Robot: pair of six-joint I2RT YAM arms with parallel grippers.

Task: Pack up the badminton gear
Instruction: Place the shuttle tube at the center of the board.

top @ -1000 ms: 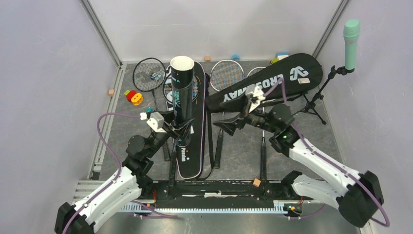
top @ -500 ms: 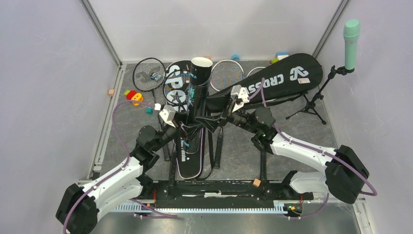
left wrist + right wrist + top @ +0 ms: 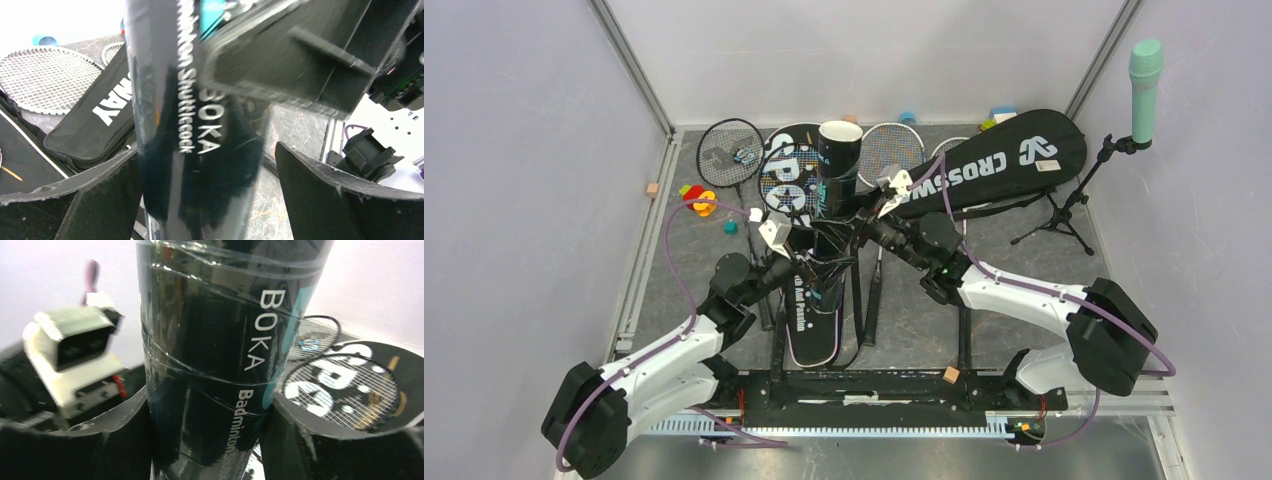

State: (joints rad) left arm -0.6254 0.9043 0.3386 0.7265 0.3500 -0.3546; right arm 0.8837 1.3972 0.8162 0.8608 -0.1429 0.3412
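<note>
Tube (image 3: 836, 185) stands near upright at frame centre over the SPORT bag (image 3: 809, 325), its long axis rising between both arms. Right jaws pinch its upper part from the right. Left jaws are spread around it, gap on one side. Count: one tube, two bags with the CROSSWAY bag (image 3: 1014, 155), four racket heads (image 3: 729, 150).

Black tube (image 3: 832, 180), white lettering
</note>
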